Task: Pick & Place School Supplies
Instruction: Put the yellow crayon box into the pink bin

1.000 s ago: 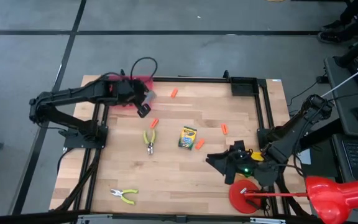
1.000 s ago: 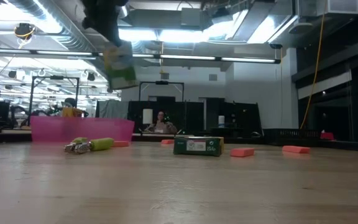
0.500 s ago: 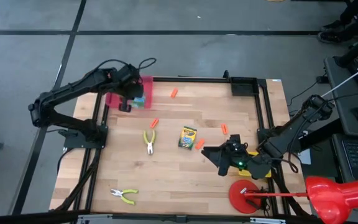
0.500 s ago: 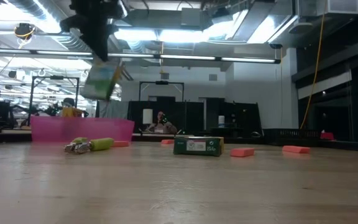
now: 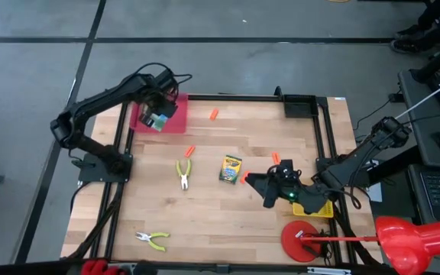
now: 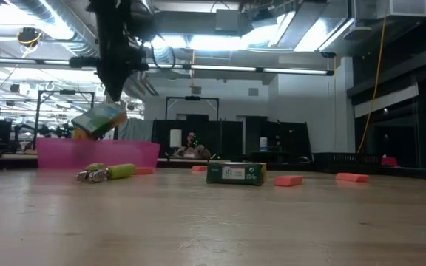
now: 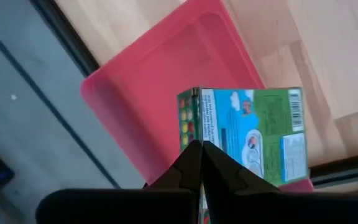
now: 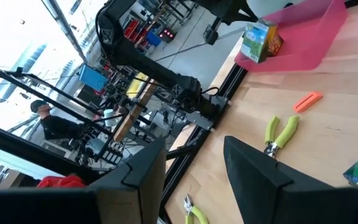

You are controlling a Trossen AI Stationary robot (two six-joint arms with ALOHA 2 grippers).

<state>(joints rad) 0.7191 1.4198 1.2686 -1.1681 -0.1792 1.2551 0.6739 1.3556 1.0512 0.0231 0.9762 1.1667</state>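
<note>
Left hand (image 5: pixel 157 116) gripping a green box (image 5: pixel 156 121) tilted above the pink tray (image 5: pixel 176 122), right hand (image 5: pixel 257 186) hanging with fingers parted over the surface (image 5: pixel 205 206), crayon box (image 5: pixel 230 168) lying just beside it, pliers (image 5: pixel 183 173) beyond that box.

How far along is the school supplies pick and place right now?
Nothing visibly placed yet. In hand: the left gripper holds a green carton above the flat pink tray. Left: green-and-yellow crayon box, two yellow-handled pliers, orange pieces. Right gripper hovers open.
</note>
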